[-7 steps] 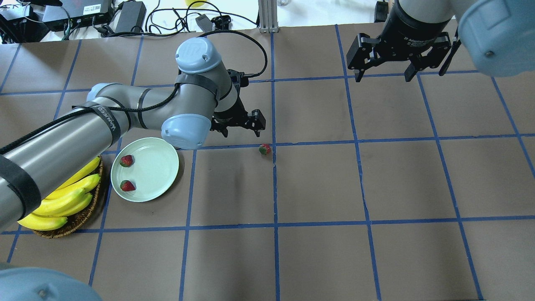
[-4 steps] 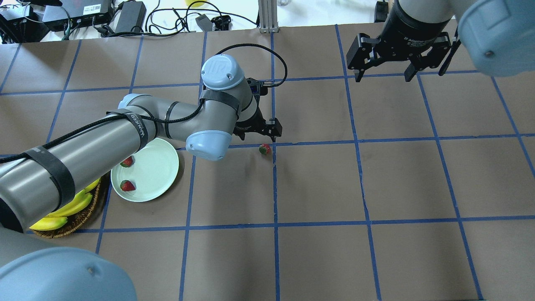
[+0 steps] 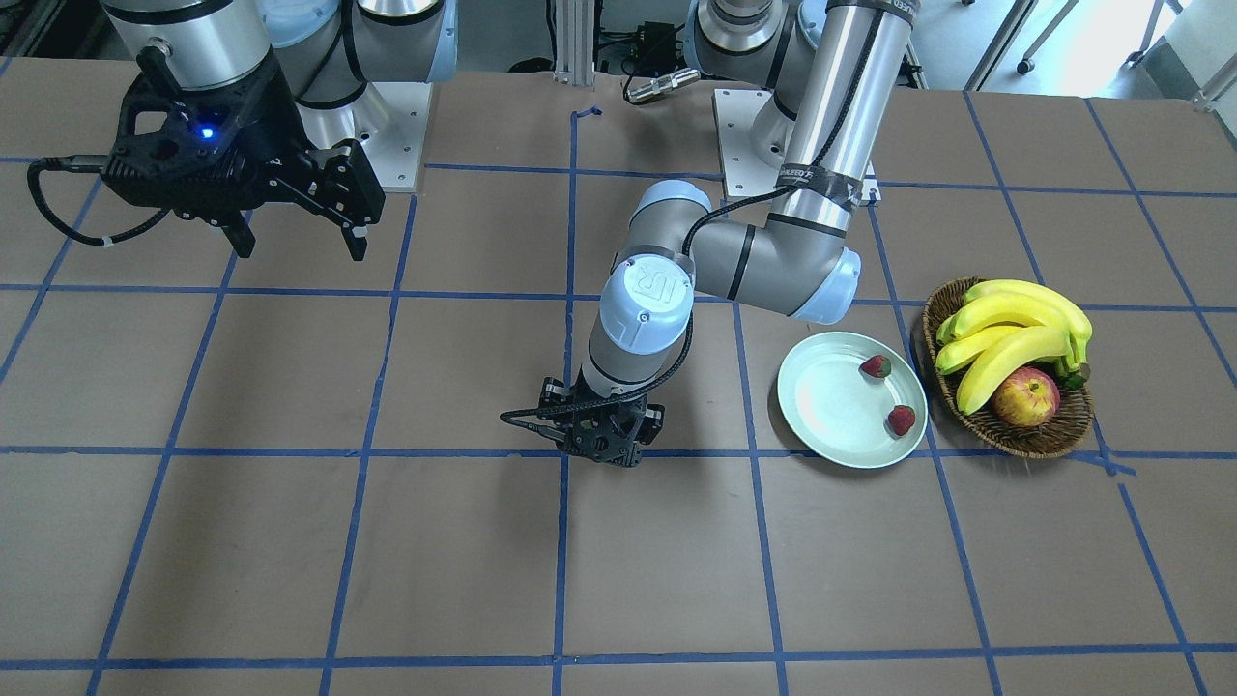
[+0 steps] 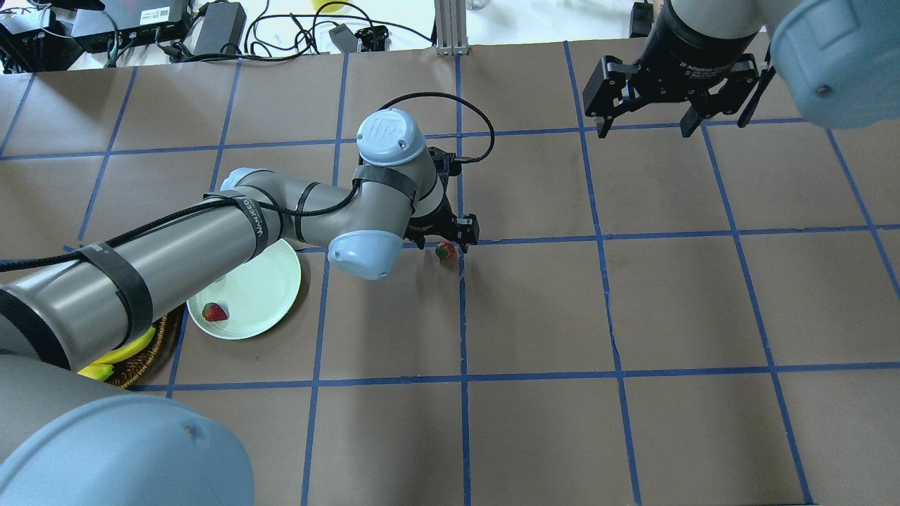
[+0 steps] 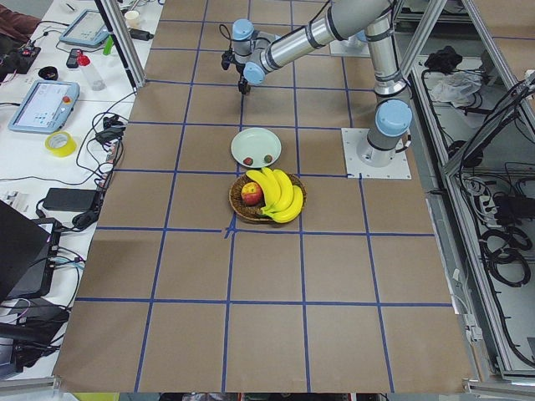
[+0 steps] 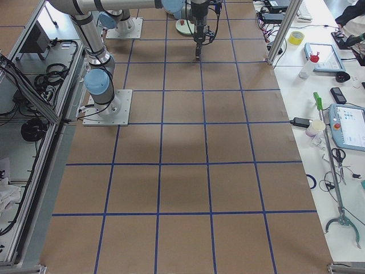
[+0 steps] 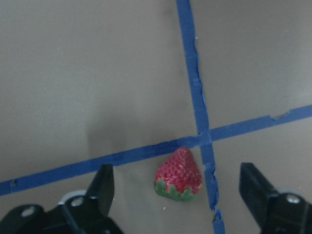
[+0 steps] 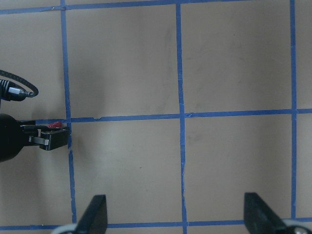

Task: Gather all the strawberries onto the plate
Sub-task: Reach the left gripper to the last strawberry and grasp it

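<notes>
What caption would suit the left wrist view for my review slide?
Open left gripper frames a strawberry lying beside a blue tape crossing on the table.

Pale mint plate (image 3: 821,411), flat, centre-right; I count two red strawberries (image 3: 876,366) (image 3: 901,420) on it, third strawberry (image 7: 179,174) at tape crossing (image 7: 204,136), lower centre.

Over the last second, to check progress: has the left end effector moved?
Yes. In the overhead view the left end effector shifted right toward the vertical tape line, now straddling the loose strawberry.
</notes>
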Controlling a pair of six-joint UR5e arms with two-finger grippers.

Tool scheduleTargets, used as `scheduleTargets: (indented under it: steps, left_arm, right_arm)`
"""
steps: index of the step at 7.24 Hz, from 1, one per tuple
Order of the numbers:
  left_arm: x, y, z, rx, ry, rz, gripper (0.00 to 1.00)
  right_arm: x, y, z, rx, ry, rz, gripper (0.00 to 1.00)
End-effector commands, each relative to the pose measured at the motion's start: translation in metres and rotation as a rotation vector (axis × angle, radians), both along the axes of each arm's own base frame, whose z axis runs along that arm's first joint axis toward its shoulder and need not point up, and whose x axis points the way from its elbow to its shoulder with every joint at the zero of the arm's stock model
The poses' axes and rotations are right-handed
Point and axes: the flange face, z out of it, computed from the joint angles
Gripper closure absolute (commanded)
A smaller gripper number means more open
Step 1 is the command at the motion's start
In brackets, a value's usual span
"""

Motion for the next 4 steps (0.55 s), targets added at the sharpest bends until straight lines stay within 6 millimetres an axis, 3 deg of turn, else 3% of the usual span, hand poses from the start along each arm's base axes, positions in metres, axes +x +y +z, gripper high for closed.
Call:
scheduleTargets:
  steps: [1, 2, 4]
  left_arm:
    - [-0.0005, 0.0000, -0.0032, 0.005, -0.002, -0.001, 0.56]
    - [0.0000, -0.0016, -0.0048, 0.006, -0.002, 0.000, 1.00]
    - [-0.0007, -0.0043, -0.0008, -0.002, 0.000, 0.017, 1.00]
  right_arm:
    - [0.0000, -0.0001, 0.0008, -0.002, 0.000, 0.000, 0.00]
    - [0.0000, 0.0000, 0.0000, 0.000, 0.000, 0.000, 0.00]
    - [0.0000, -0.0001, 0.0008, -0.002, 0.000, 0.000, 0.00]
